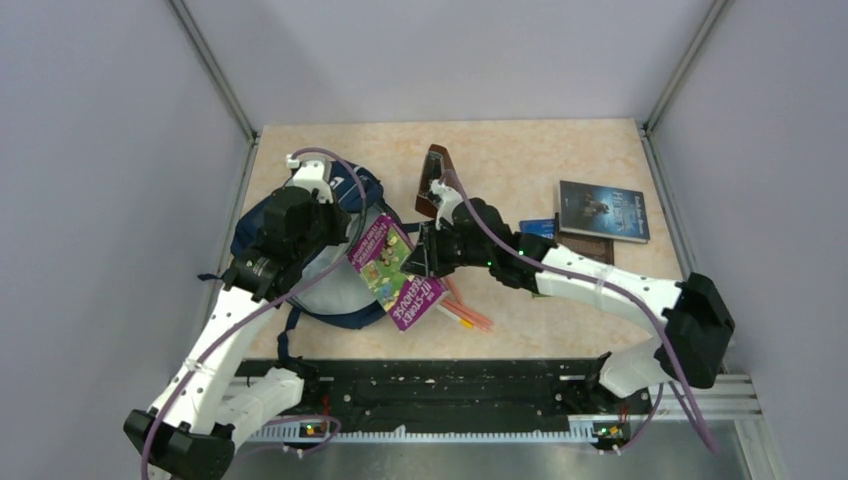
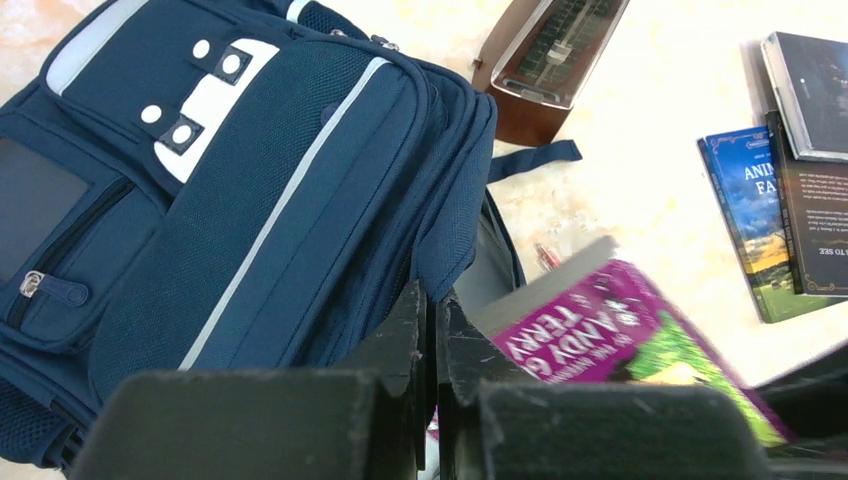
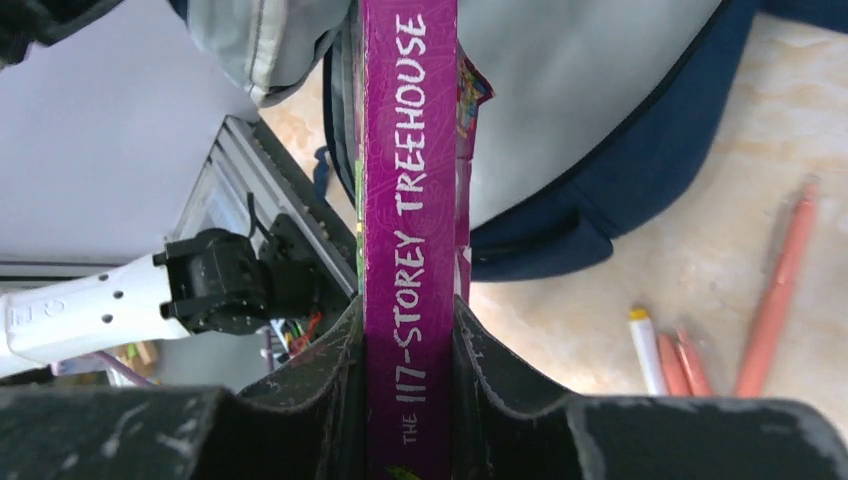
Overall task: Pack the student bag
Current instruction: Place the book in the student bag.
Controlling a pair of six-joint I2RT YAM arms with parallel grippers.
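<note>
Right wrist view: the right gripper (image 3: pixel 408 318) clamps a purple book (image 3: pixel 410 150) by its spine, on edge at the pale open mouth of the student bag (image 3: pixel 560 110). This bag lies at the left of the table (image 1: pixel 520 160). The left gripper (image 2: pixel 433 300) is closed at the bag's edge; I cannot tell whether it pinches fabric.
</note>
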